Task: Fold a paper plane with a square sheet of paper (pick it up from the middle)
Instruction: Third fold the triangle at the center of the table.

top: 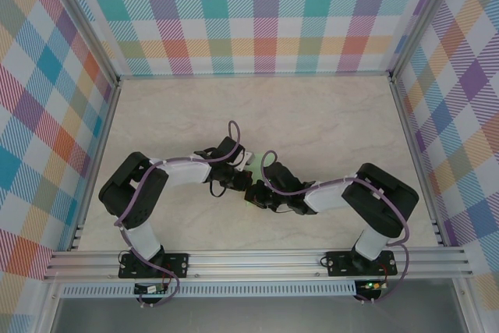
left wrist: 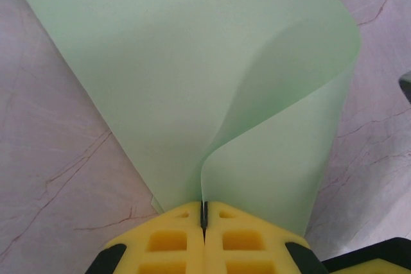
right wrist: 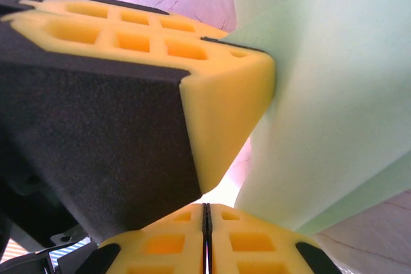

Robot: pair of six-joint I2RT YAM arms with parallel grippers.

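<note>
Firmly, at bottom centre, the left gripper pinches the square sheet of paper; the right gripper, closed, sits beside.

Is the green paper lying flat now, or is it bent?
Bent: the paper curls over softly into the shut left tool.

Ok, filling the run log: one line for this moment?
left fingers: shut on thin pale green square paper sheet; sheet: curled over; right fingers: shut, grip on sheet unclear
</note>
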